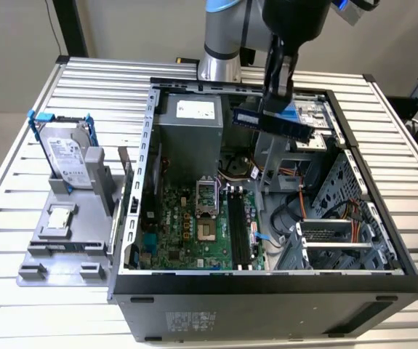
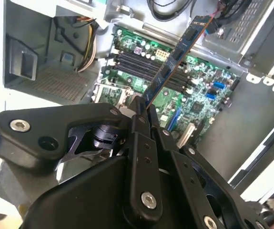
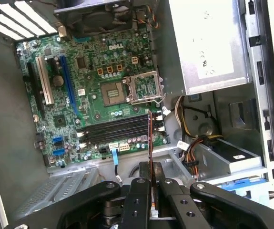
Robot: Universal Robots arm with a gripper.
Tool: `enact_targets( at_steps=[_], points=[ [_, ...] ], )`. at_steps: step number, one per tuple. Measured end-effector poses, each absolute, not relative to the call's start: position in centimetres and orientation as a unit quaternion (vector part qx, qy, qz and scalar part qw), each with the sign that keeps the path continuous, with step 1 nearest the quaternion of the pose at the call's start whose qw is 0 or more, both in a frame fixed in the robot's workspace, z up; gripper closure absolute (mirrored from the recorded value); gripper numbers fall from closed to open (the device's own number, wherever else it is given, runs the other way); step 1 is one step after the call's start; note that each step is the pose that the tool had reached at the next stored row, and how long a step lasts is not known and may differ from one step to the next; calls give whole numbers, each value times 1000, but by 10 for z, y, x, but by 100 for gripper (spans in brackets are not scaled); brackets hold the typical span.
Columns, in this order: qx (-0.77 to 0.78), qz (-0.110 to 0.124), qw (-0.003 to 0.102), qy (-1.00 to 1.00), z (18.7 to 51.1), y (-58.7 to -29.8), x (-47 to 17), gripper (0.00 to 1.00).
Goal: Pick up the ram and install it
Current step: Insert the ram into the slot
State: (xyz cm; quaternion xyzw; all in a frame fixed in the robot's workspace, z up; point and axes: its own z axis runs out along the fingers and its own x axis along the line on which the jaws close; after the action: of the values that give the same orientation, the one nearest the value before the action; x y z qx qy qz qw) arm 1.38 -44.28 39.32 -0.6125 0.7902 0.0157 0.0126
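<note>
The ram (image 1: pixel 275 123), a long thin stick with dark chips, hangs level in the air above the open computer case, over its back part. My gripper (image 1: pixel 277 100) is shut on it from above. In the second wrist view the ram (image 2: pixel 177 52) sticks out from between the fingers (image 2: pixel 137 125) over the green motherboard (image 2: pixel 201 76). In the first wrist view the ram (image 3: pixel 150 138) shows edge-on, above the row of black slots (image 3: pixel 113 129) and clear of them. In the exterior view the slots (image 1: pixel 239 229) lie lower down on the motherboard (image 1: pixel 187 236).
A silver hard drive (image 1: pixel 68 156) in a blue-clipped frame and a small square chip (image 1: pixel 60 217) sit on a grey fixture at the exterior view's left. Inside the case are the grey power supply (image 1: pixel 188 127), cables (image 1: pixel 296 207) and a metal drive cage (image 1: pixel 339 243).
</note>
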Motion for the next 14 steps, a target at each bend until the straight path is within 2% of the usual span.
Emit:
enact_targets(
  at_steps=[14],
  points=[
    [-513, 14, 14, 858, 393, -443, 14, 100]
  ],
)
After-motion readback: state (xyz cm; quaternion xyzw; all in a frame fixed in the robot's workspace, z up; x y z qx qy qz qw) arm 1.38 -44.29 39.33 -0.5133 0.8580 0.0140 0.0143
